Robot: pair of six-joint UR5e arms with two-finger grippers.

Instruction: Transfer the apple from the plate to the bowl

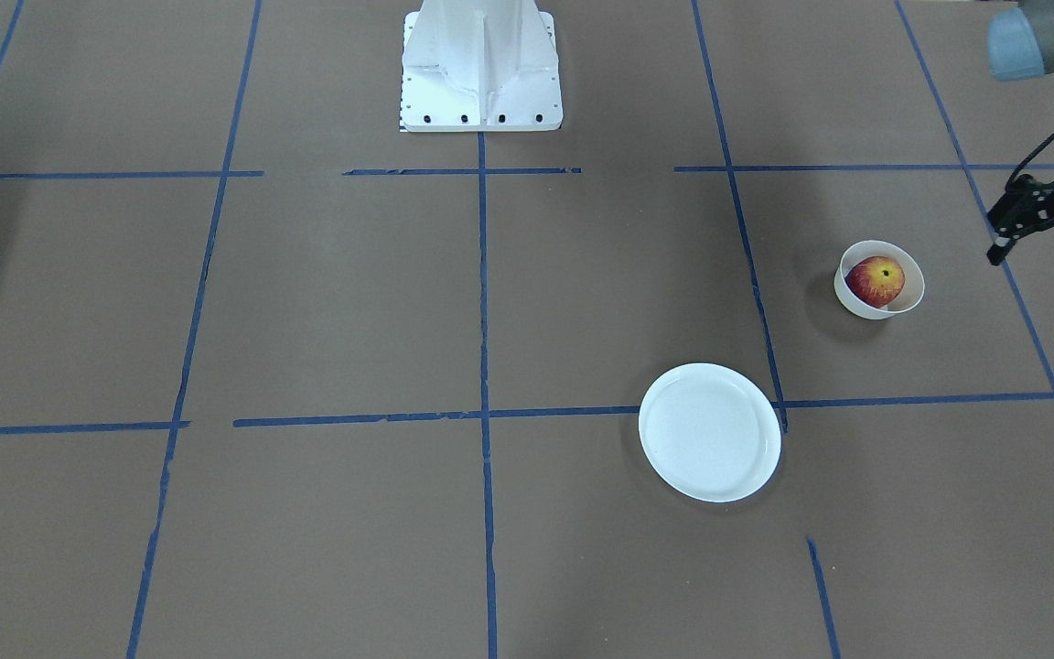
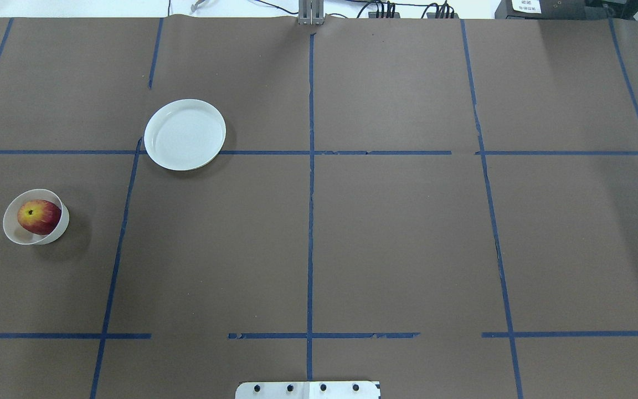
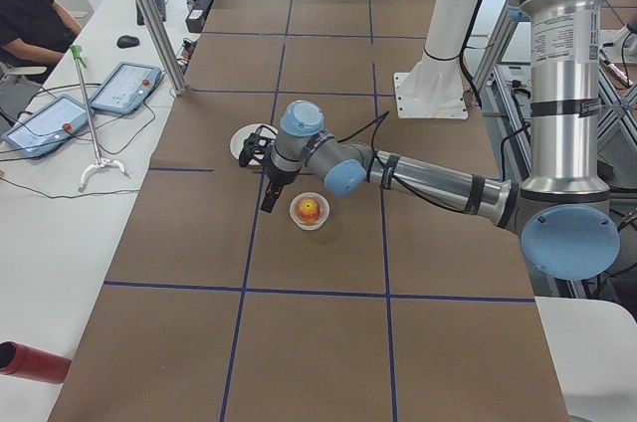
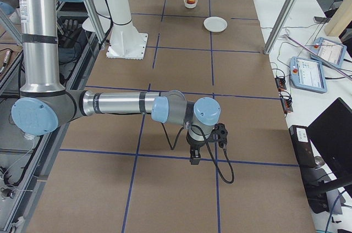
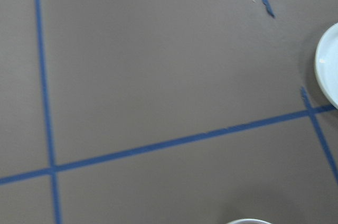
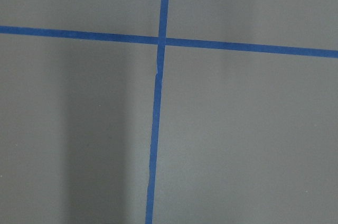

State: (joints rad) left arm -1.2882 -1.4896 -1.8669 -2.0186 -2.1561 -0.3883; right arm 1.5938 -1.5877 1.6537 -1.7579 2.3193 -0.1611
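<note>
The red and yellow apple lies in the small cream-white bowl, stem pit up; both also show in the overhead view, the apple in the bowl. The flat white plate is bare, a short way off. My left gripper hangs open and empty beside the bowl, apart from it; it also shows in the exterior left view. My right gripper points down over bare table far from these things; it is open.
The white robot base stands at the table's middle edge. Blue tape lines cross the brown table. On the side bench are control tablets, a red cylinder and a seated person.
</note>
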